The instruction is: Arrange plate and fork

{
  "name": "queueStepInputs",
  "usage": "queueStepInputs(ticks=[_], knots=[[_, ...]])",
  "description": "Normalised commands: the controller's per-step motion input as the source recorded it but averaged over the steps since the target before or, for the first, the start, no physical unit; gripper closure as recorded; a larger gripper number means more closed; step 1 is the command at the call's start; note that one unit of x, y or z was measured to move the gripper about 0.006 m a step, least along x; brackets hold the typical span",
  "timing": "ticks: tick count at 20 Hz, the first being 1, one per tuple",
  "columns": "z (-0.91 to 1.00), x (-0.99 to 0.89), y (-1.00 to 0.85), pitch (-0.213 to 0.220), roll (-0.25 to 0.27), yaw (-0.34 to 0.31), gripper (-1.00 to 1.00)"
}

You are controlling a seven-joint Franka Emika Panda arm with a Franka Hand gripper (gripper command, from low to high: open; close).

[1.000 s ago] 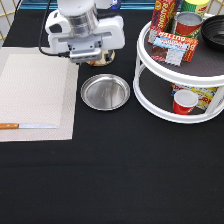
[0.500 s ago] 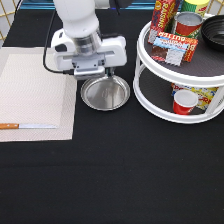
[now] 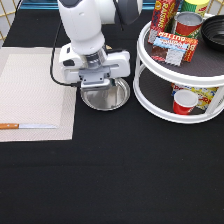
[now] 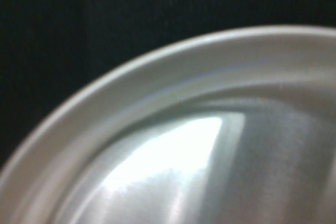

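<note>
The round silver plate [image 3: 109,98] lies on the black tablecloth between the placemat and the white rack. My gripper [image 3: 95,88] has come down over the plate's rim on the side toward the exterior view's top left, and the hand covers that part of the plate. The wrist view shows the plate's raised rim [image 4: 105,105] and shiny inside from very close. No fork shows in either view. A knife [image 3: 27,126] with a wooden handle and a flat blade lies on the placemat's edge toward the exterior view's bottom.
A beige placemat [image 3: 35,85] lies at the exterior view's left. A white two-tier round rack [image 3: 150,97] stands at the right with cans, a snack box [image 3: 172,47], a black bowl [image 3: 217,30] and a red cup [image 3: 184,101].
The arm has moved toward the exterior view's bottom right and come down from beside the placemat onto the plate's rim. The plate and knife have not moved.
</note>
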Motion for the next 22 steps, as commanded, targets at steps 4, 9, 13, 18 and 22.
queueStepInputs(ticks=[4, 9, 13, 18, 22], knots=[[-0.17, 0.23, 0.07, 0.023, 0.0, 0.002, -1.0], [-0.01, 0.28, -0.11, 0.044, 0.009, 0.003, -1.0], [0.18, 0.39, -0.43, 0.091, 0.046, 0.011, -1.0], [0.17, 0.33, -0.64, 0.06, 0.053, 0.017, -1.0], [0.18, 0.35, -0.77, 0.048, 0.059, 0.001, -1.0]])
